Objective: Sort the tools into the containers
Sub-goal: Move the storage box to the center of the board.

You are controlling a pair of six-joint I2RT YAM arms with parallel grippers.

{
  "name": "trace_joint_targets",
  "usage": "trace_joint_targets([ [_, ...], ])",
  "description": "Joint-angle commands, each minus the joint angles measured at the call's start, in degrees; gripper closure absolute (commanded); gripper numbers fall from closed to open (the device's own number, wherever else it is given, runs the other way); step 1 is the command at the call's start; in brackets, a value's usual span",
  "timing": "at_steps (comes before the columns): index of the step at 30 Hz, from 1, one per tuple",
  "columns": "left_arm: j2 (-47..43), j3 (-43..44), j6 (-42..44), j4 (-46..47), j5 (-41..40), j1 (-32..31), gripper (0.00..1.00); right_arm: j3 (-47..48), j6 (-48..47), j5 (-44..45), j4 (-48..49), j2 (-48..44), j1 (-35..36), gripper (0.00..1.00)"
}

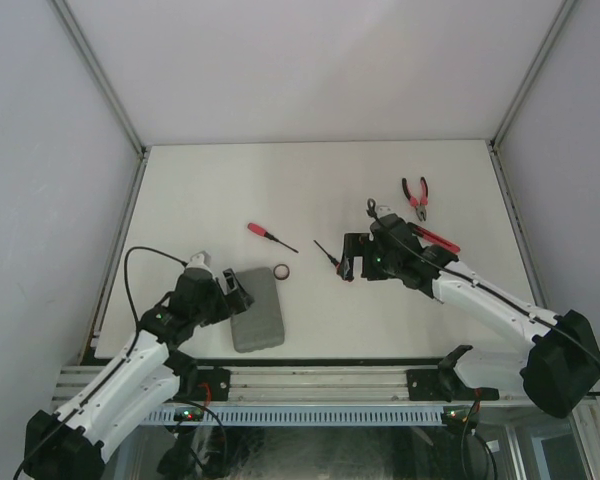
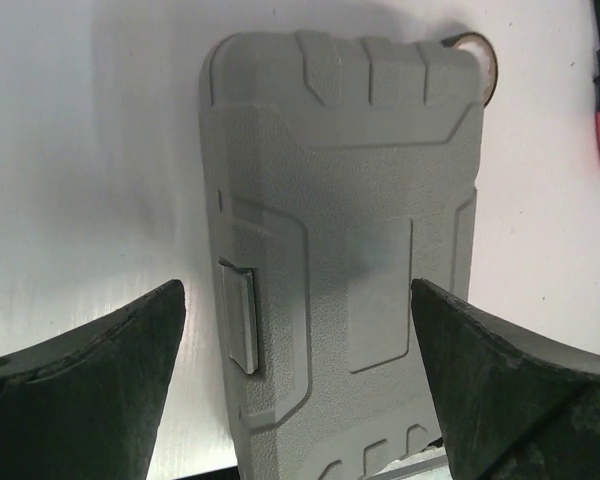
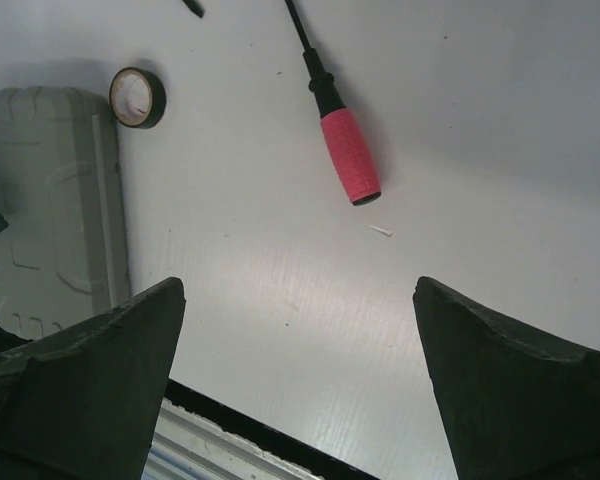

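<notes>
Our left gripper (image 2: pixel 298 290) is hanging spread wide over the grey case (image 2: pixel 350 200); our right gripper (image 3: pixel 298 285) is gaping near a red-handled screwdriver (image 3: pixel 348 155).

Prob. lab, white-walled enclosure (image 1: pixel 310 60), alu rail (image 1: pixel 310 378)

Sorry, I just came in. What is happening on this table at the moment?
The job here is to sort hand tools into a grey case, which lies closed at the near edge of the table. The left gripper hovers open over the case; the right gripper hovers open above a red-handled screwdriver. Neither holds anything. A second screwdriver, the pliers and a black ring lie loose on the table.
</notes>
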Motion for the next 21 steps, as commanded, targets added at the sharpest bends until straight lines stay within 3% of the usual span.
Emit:
trace_joint_targets([
  [1,1.0,-2.0,-2.1,2.2,2.8,-0.8,0.04,0.0,-1.1,-0.1,3.9,-0.8,1.8,0.04],
  [10,4.0,-1.9,-5.4,7.0,3.1,-8.6,0.16,-0.9,-0.8,0.9,3.5,-1.3,2.4,0.05],
  [21,20.2,3.7,-7.1,17.2,-0.3,-17.9,0.24,-2.1,-0.3,2.7,2.8,-3.0,2.5,0.06],
])
